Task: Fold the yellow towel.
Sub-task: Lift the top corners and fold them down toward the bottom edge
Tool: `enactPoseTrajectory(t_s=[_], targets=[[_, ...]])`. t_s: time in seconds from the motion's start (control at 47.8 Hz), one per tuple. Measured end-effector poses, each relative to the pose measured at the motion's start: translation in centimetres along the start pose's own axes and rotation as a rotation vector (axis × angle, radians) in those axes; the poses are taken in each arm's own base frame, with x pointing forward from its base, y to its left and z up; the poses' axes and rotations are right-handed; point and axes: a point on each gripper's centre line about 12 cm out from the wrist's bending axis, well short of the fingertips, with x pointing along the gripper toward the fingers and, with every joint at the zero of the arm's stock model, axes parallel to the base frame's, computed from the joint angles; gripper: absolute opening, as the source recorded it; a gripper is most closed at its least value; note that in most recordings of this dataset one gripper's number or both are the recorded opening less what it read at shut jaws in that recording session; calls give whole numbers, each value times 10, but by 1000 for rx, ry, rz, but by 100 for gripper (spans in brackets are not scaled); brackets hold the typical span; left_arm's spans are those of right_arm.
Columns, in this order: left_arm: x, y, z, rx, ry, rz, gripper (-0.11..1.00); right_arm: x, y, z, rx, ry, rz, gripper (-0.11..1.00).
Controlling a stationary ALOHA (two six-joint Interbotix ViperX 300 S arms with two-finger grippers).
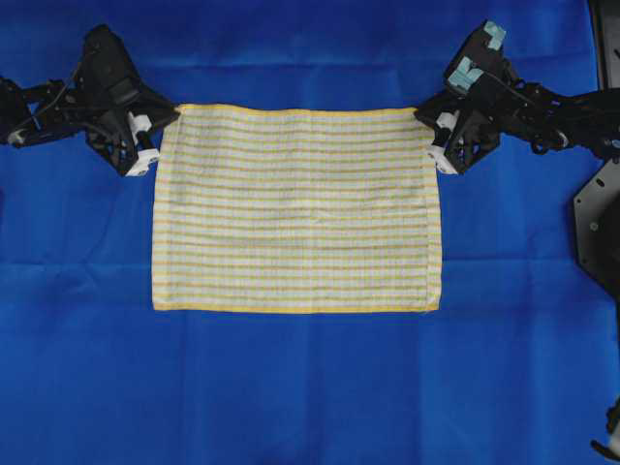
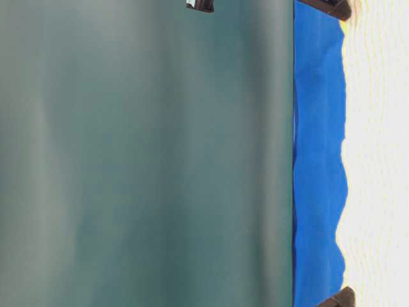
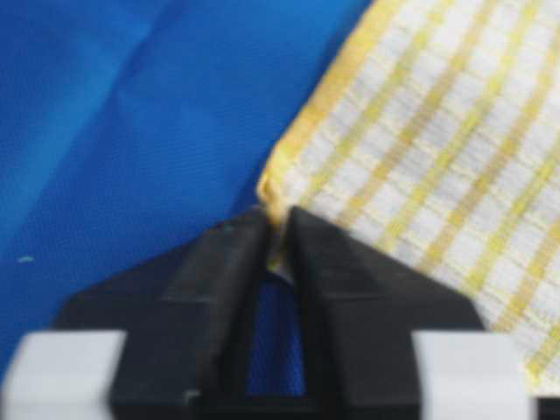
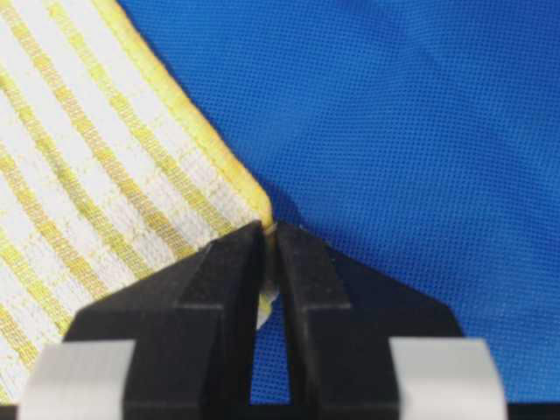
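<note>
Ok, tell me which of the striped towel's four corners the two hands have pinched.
The two top corners in the overhead view: left hand on the top-left, right hand on the top-right of the yellow-striped rectangular towel. The bottom corners lie untouched on the blue cloth.

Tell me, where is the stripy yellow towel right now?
In the overhead view the yellow towel lies flat in the middle of the blue cloth, with the left gripper pinching its top left corner and the right gripper its top right corner.
</note>
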Motion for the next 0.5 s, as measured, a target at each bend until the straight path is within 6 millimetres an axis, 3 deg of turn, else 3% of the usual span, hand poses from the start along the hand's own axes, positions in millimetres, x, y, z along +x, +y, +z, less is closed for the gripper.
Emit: enactPoseTrajectory(t_s=[0.314,0.503], targets=[[-3,-1,1,-31,17,-3,3,-2,0,3,4,-15,2,5],[-17,-1,1,-36,40,-5,3,-14,3,15,27,-63,16,5]])
